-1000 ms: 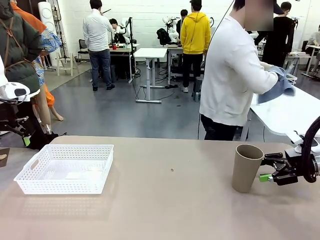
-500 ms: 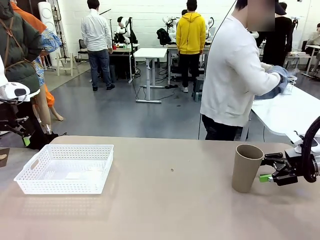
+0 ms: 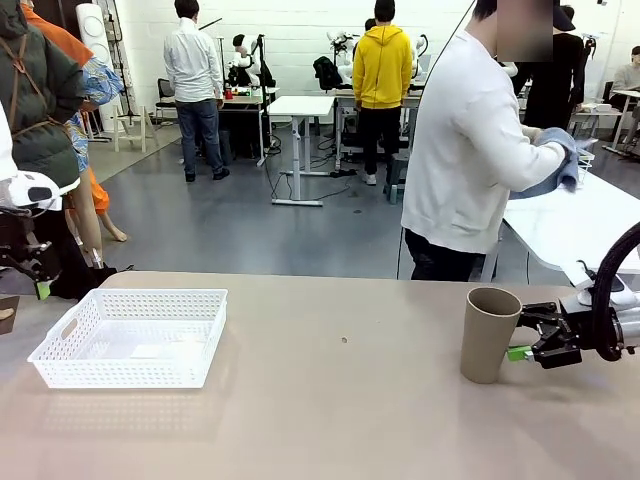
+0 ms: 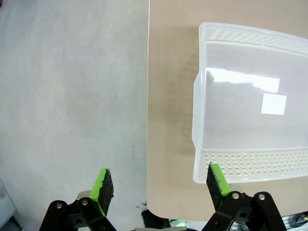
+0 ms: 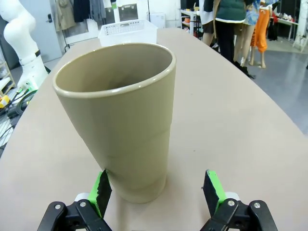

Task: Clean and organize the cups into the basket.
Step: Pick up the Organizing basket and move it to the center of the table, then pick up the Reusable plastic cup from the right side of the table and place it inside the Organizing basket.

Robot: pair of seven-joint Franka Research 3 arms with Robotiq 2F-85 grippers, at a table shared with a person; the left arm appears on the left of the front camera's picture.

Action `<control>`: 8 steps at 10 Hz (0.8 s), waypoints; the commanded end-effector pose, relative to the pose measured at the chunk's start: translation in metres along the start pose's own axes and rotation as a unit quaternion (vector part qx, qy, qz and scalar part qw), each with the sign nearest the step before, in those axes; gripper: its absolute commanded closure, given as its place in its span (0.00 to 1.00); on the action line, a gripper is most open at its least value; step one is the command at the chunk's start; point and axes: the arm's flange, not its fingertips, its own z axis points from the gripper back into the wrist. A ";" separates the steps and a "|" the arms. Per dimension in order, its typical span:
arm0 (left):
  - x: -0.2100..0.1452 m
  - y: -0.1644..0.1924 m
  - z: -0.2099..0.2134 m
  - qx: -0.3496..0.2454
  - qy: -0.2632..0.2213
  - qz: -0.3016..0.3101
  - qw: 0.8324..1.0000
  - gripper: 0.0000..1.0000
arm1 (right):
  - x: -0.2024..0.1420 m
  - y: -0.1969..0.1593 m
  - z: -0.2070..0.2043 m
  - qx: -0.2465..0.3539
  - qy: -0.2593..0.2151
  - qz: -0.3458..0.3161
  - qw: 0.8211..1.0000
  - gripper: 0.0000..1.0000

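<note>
Where the tan table (image 3: 330,430) was widest, the white basket (image 3: 130,372) was seen on its left part. The brown cup (image 3: 490,335) was stood on its base near the right edge, well apart from the basket. The right gripper (image 5: 157,187) was spread wide about the cup's foot, one pad (image 5: 102,188) touching it, nothing clasped. The left gripper (image 4: 159,185) was likewise spread, held over the table edge beside the basket.
</note>
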 end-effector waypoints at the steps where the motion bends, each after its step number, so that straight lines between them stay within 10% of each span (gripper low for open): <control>1: 0.008 -0.014 -0.012 0.048 -0.002 -0.012 0.999 0.00 | -0.005 -0.010 -0.015 -0.009 -0.011 0.008 1.000 0.00; 8: 0.026 -0.021 -0.033 0.073 0.042 -0.006 0.996 0.00 | -0.008 -0.005 -0.031 0.047 -0.033 0.014 0.998 0.00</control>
